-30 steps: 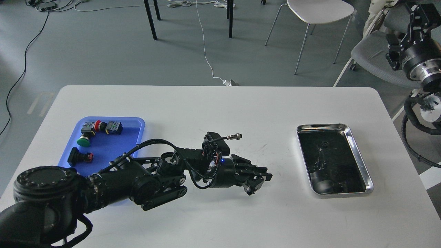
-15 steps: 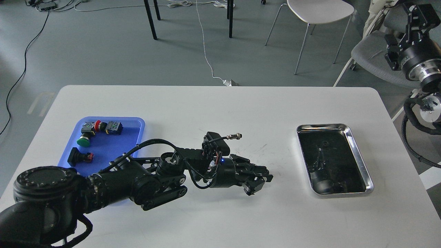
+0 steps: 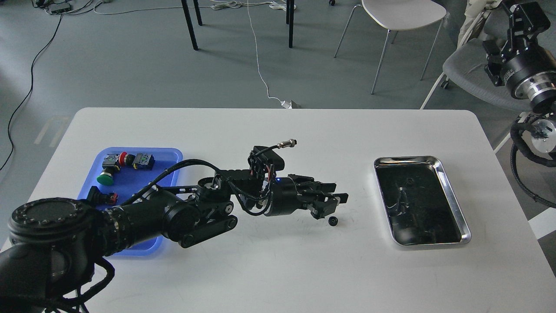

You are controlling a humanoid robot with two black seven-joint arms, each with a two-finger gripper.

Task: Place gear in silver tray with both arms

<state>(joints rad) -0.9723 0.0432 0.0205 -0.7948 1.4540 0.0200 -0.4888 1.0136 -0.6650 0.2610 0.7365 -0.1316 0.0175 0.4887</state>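
The gear [image 3: 332, 221] lies on the table [image 3: 278, 269], left of the silver tray [image 3: 451, 198], under the left gripper [image 3: 332, 201], whose jaws stand narrowly parted, holding nothing. The right gripper [image 3: 519, 19] is open and empty. The small gear may roll or skid if nudged.

Grey floor [image 3: 130, 65], white chair [image 3: 402, 15], cables [image 3: 260, 65]

No readable text, labels, brands or numbers anywhere.
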